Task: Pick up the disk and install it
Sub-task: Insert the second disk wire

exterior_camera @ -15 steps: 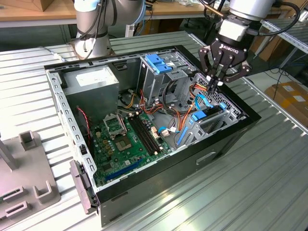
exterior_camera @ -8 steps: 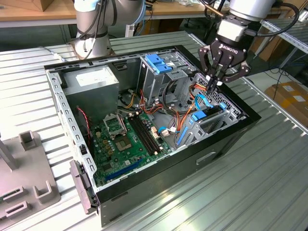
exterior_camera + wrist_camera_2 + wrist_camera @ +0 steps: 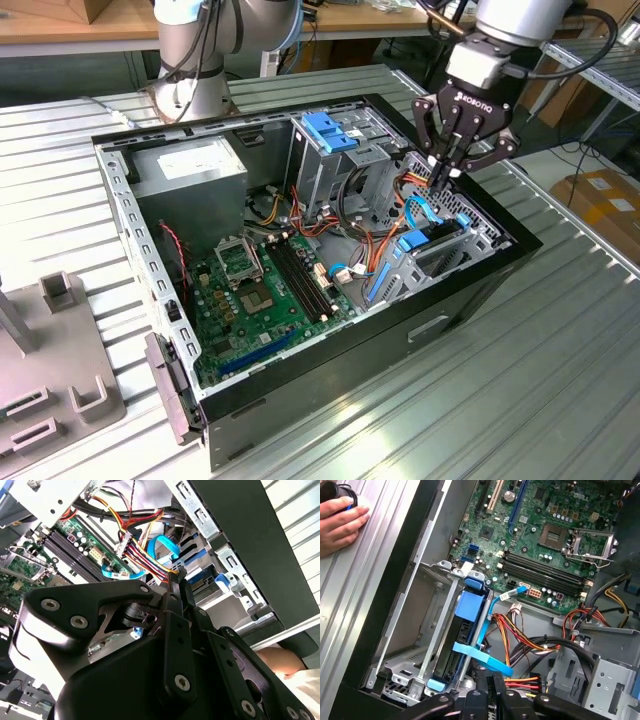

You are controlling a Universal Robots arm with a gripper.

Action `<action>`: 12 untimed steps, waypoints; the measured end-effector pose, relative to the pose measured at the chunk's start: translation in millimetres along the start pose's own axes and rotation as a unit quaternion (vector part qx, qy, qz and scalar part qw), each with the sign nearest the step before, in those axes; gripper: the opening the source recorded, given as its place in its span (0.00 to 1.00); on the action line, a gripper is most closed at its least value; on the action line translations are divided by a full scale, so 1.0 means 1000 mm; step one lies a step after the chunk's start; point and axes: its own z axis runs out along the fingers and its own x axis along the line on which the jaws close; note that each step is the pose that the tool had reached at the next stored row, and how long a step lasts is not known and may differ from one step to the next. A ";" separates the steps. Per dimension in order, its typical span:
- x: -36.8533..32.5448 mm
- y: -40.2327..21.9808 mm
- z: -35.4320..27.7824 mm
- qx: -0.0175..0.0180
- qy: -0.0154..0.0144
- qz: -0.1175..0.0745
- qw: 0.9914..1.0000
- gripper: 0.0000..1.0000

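Disk [image 3: 451,650]: in the first wrist view it is being seen standing on edge in a metal bay [image 3: 427,645] at the front corner of the computer case [image 3: 440,330], framed by its bright blue bracket [image 3: 471,607] (the label is hidden from this angle). In the exterior view the blue bracket [image 3: 412,243] is being shown low in the same bay.

Gripper [image 3: 447,170]: it is being held just above the case's edge, over the cables beside the disk; its black fingers [image 3: 437,160] are being kept drawn together at the tips, with a small black cable connector between them. In the second wrist view the fingertips [image 3: 176,582] are being seen pressed close together.

Cables [image 3: 520,645]: red, yellow and black wires, plus a flat blue ribbon [image 3: 482,655], are being seen bunched just beside the disk.

Motherboard [image 3: 265,290]: it is lying flat on the case floor, well apart from the gripper.

Drive cage [image 3: 335,150]: a blue-topped metal cage is standing at the front of the case.

Hand [image 3: 340,522]: a person's hand is resting on the ribbed table [image 3: 480,420] outside the case (on a dark object).
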 end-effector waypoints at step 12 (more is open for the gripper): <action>-0.0003 -0.0002 0.0029 0.024 0.004 0.034 0.999 0.16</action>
